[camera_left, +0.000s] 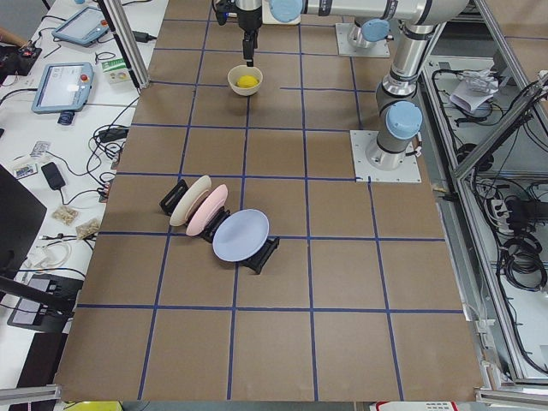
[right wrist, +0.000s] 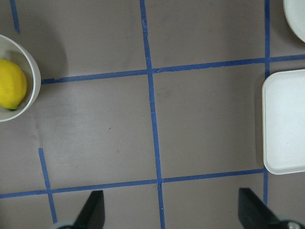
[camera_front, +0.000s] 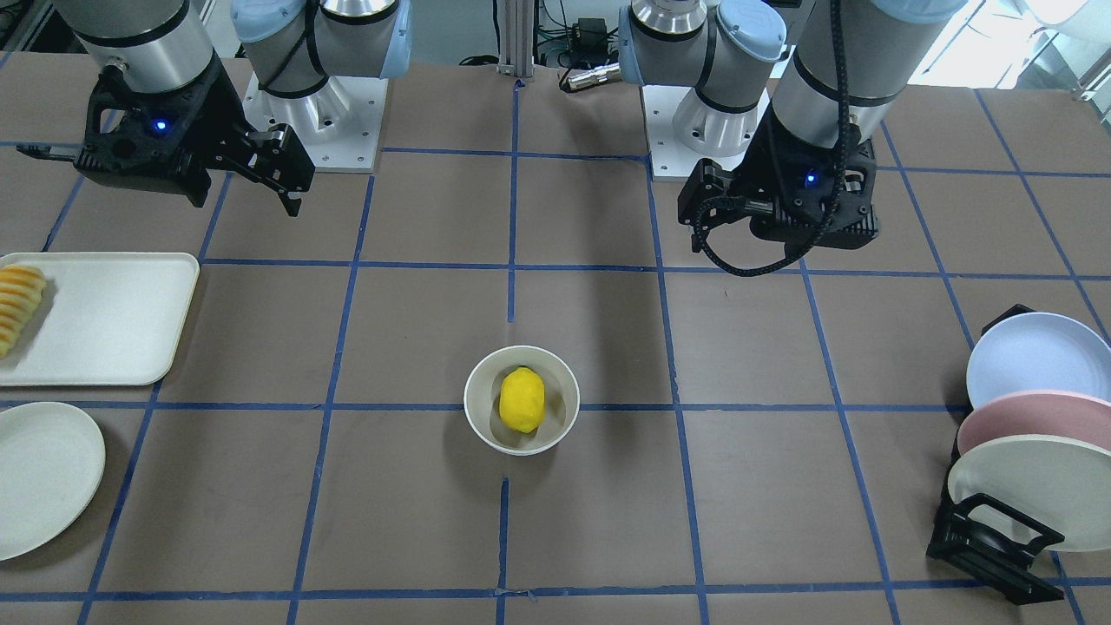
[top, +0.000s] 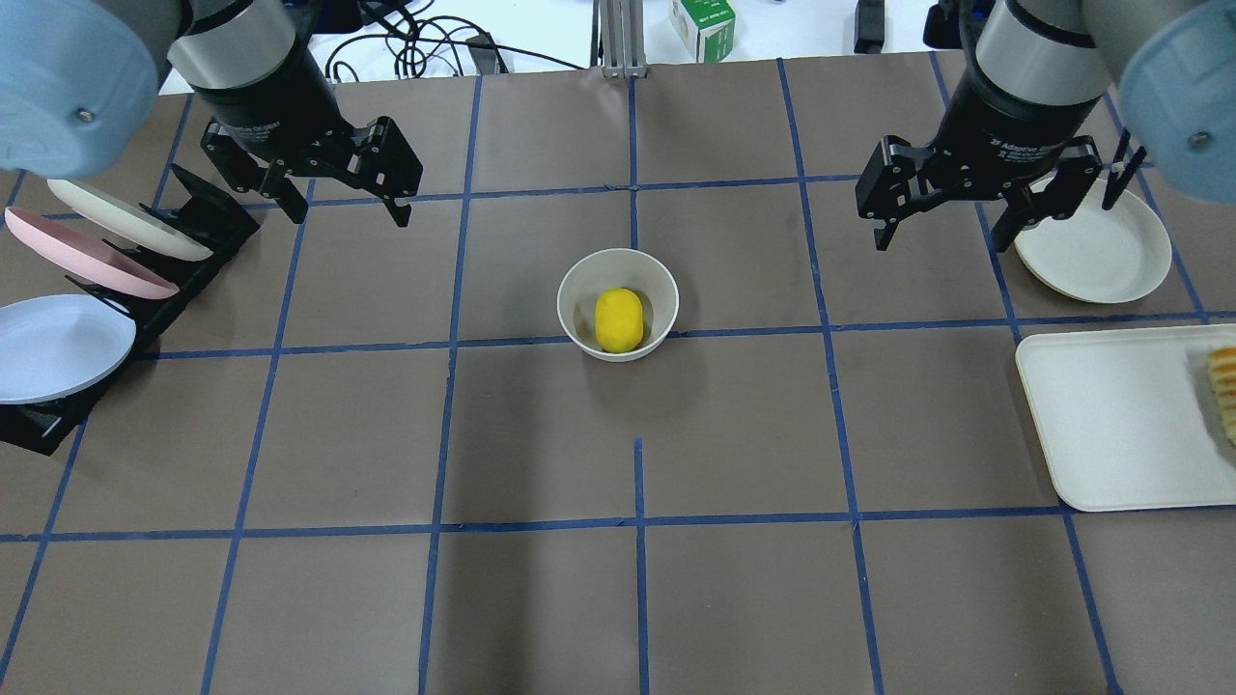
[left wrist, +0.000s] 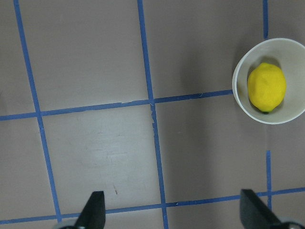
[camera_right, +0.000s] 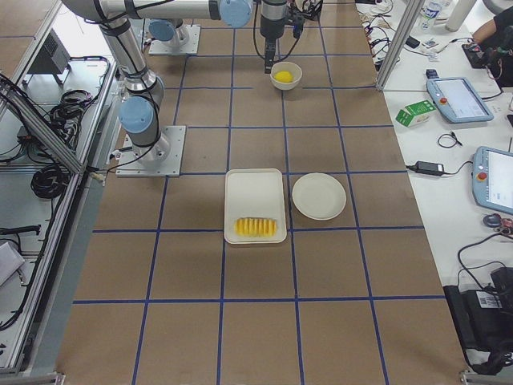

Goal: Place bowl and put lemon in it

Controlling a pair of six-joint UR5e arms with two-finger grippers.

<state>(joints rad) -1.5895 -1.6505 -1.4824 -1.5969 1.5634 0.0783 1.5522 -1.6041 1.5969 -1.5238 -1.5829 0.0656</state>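
The off-white bowl [top: 572,301] stands upright at the middle of the table, and the yellow lemon [top: 618,319] lies inside it. Both also show in the front view, the bowl [camera_front: 476,401] with the lemon [camera_front: 522,399] in it. My left gripper [top: 345,206] is open and empty, raised well to the bowl's far left. My right gripper [top: 941,235] is open and empty, raised well to its far right. The left wrist view shows the lemon [left wrist: 266,87] in the bowl [left wrist: 237,82] at upper right. The right wrist view shows the lemon [right wrist: 10,84] at the left edge.
A black rack [top: 208,217] holding pastel plates stands at the left edge. A shallow cream plate [top: 1096,253] lies beyond my right gripper's outer side. A white tray [top: 1110,425] with a ridged golden bread roll lies at the right edge. Blue tape lines grid the brown table.
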